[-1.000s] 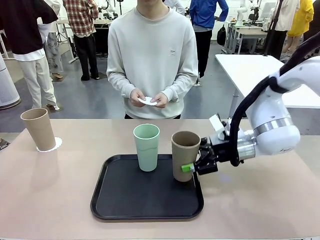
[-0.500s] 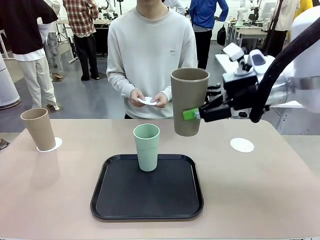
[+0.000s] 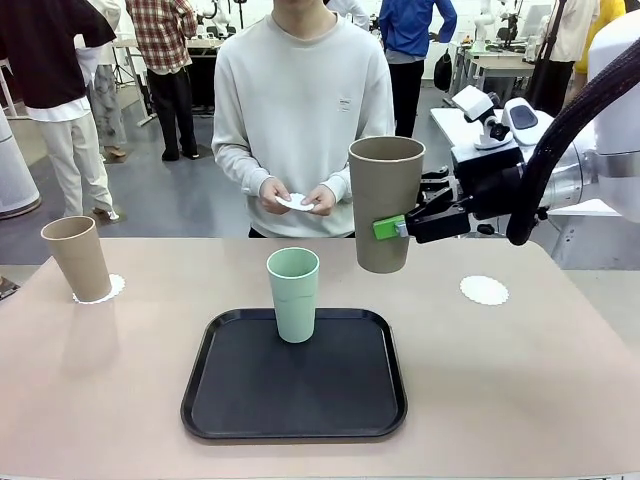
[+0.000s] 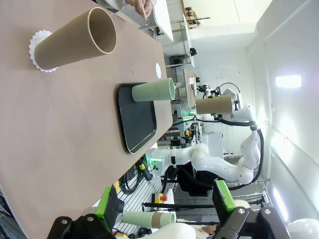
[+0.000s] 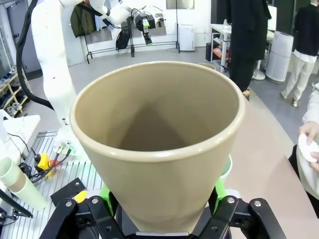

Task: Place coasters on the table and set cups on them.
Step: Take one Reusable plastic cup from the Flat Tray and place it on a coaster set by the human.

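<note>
My right claw [image 3: 400,228]: clamped on tan cup [image 3: 384,205], upright, aloft
Reason: bound, I judge, for bare doily [image 3: 484,290]
My left claw [image 4: 164,199]: apart

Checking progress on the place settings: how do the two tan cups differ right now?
The standing tan cup rests on a doily coaster at the left of the table; the held tan cup hangs above the table. Nothing touches the standing cup; the right gripper clamps the held one. Both are empty, tapered and handleless.
</note>
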